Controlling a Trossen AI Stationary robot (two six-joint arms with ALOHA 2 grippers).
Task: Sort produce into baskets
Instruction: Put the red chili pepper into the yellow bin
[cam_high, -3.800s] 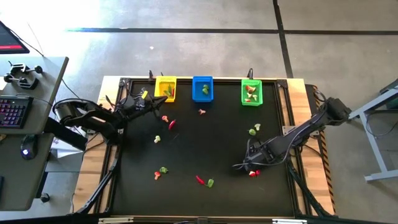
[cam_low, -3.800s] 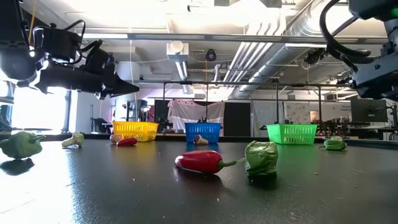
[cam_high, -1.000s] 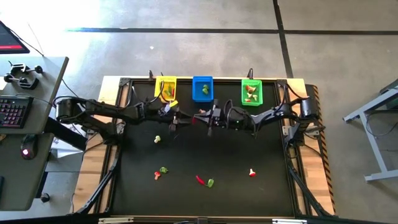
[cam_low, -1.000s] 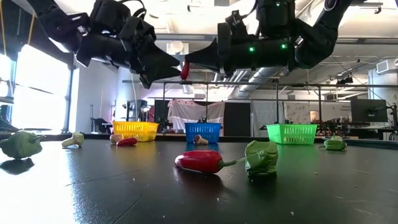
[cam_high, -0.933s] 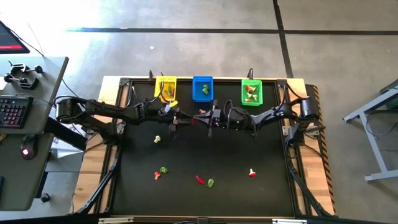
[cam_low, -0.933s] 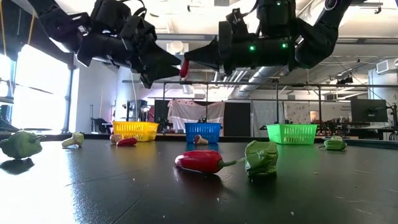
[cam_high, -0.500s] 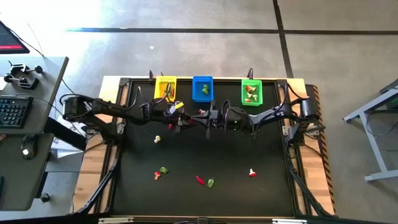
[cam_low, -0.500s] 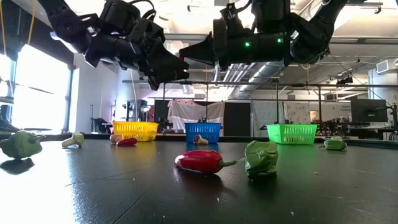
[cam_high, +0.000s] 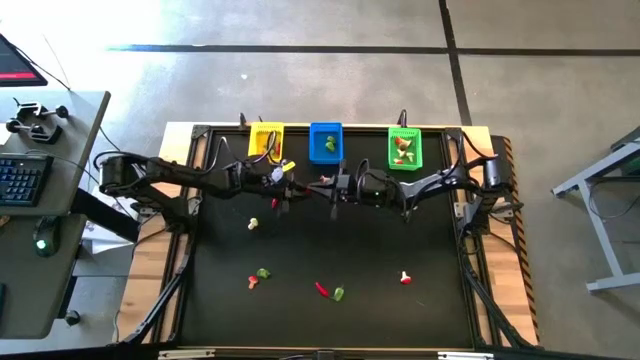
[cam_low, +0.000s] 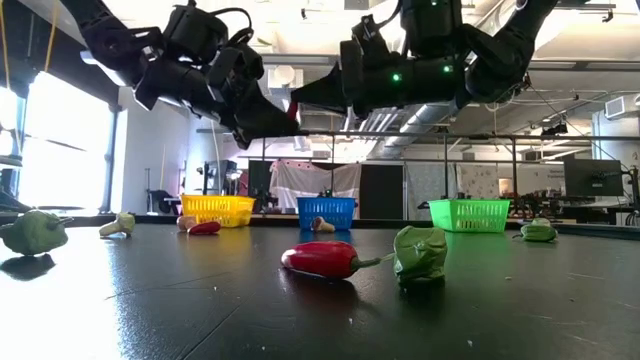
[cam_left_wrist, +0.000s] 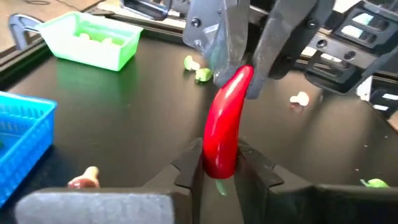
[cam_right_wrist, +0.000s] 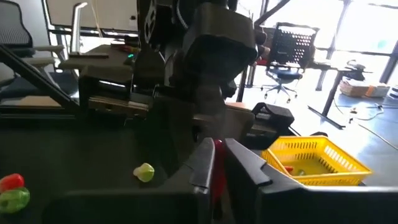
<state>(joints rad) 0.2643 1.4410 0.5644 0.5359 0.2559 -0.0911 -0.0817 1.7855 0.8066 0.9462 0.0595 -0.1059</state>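
Both grippers meet tip to tip, high over the far middle of the table, with a slim red chilli (cam_left_wrist: 225, 121) between them. My left gripper (cam_high: 299, 189) reaches in from the left and is shut on one end. My right gripper (cam_high: 318, 187) reaches in from the right and is shut on the other end. The yellow basket (cam_high: 265, 143), blue basket (cam_high: 326, 142) and green basket (cam_high: 403, 148) stand in a row along the far edge. In the low view the chilli (cam_low: 294, 108) shows as a small red spot between the two dark grippers. My left gripper pinches the chilli's thicker end (cam_left_wrist: 217, 165) between its two fingers. The fingers come in slanting down from the table's left and lie along the chilli, which is lifted clear of the table. My right gripper pinches the chilli's opposite, thinner end (cam_left_wrist: 244, 73) between its two fingers, level from the table's right. In its own wrist view only a red sliver (cam_right_wrist: 217, 163) shows between the fingers.
Loose produce lies on the black table: a red chilli (cam_high: 276, 203) under the left arm, a pale piece (cam_high: 252, 224), a green piece (cam_high: 262, 272), a red chilli (cam_high: 322, 289) with a green piece (cam_high: 338, 294) near the front, and a mushroom piece (cam_high: 405, 278) at the right.
My left gripper has gone a little toward the table's right, up to the chilli held out by my right gripper. Its fingers have come together on the chilli's free end. My right gripper has kept the chilli raised in about the same place.
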